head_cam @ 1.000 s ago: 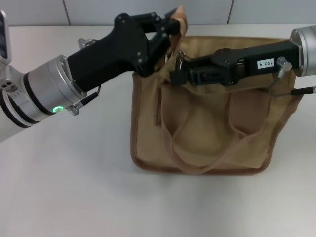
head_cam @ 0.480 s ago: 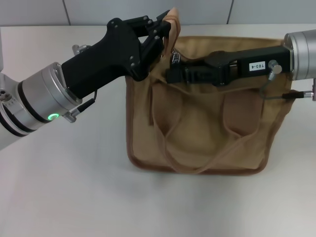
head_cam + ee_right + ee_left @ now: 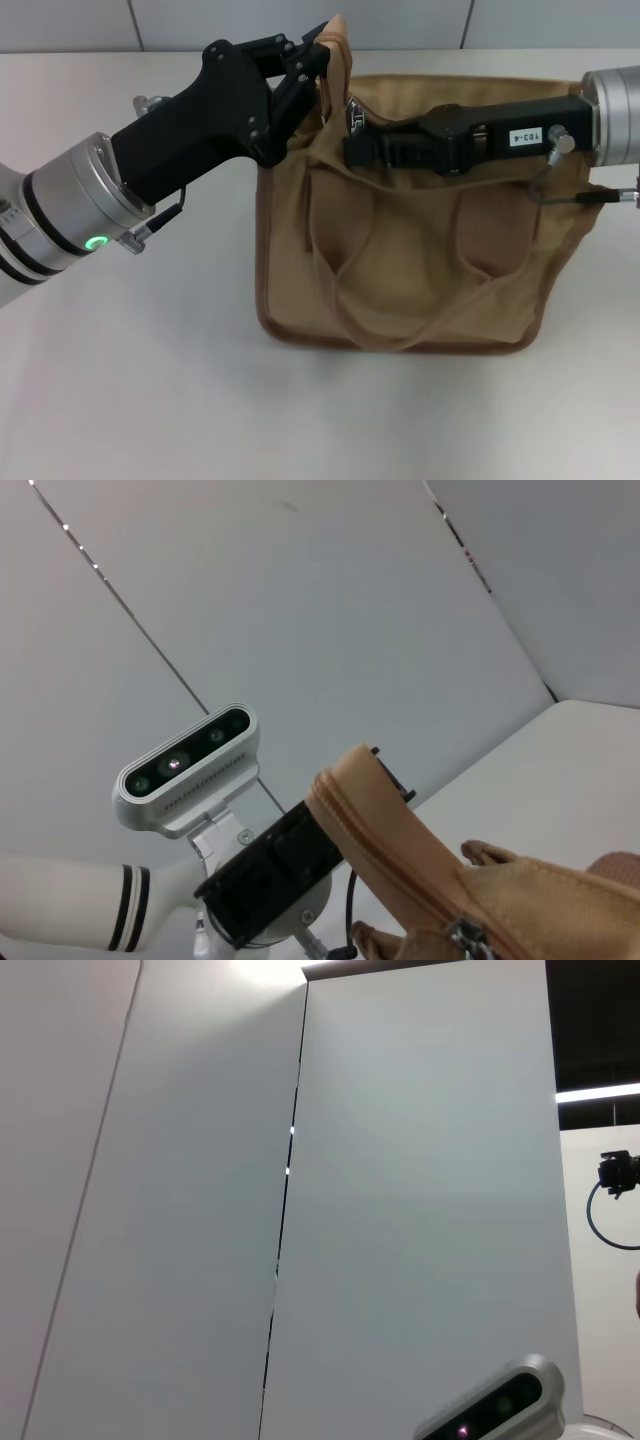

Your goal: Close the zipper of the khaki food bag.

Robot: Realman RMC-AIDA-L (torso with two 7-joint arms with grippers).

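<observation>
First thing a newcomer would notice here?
A boxy khaki canvas bag with brown strap handles fills the middle of the white table. The left gripper pinches its raised far-left corner, while the right gripper reaches across the top at the silver zipper pull.

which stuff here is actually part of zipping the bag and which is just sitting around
Part of the job:
- khaki food bag, on the table
- zipper with its silver pull tab
- left end effector, gripping the bag's raised top corner
- right end effector, at the pull tab

Just there:
- white table
- grey wall panels
- left wrist camera, seen from the right wrist
</observation>
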